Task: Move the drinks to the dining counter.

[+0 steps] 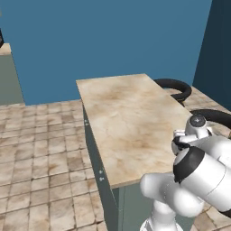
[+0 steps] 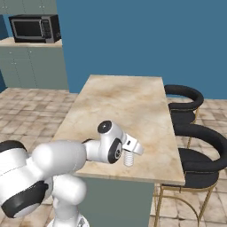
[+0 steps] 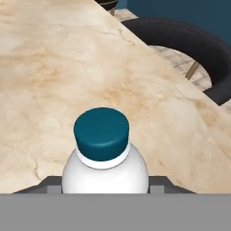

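A white ribbed water bottle (image 3: 104,173) with a teal cap (image 3: 101,134) stands upright between my fingers (image 3: 158,182), which press on its two sides. My gripper (image 2: 130,151) is shut on it low over the near end of the dining counter (image 2: 124,106), a long beige marble top. Below the hand, the bottle (image 2: 128,158) has its base at or just above the marble; I cannot tell if it touches. The counter (image 1: 131,122) also lies ahead of the arm in the left base view.
Two black round stools (image 2: 184,99) (image 2: 201,144) line the counter's right side, close to the bottle. A microwave (image 2: 34,27) sits on a worktop at the far left. The counter's near edge (image 2: 133,176) is just in front of the bottle. Tiled floor lies left.
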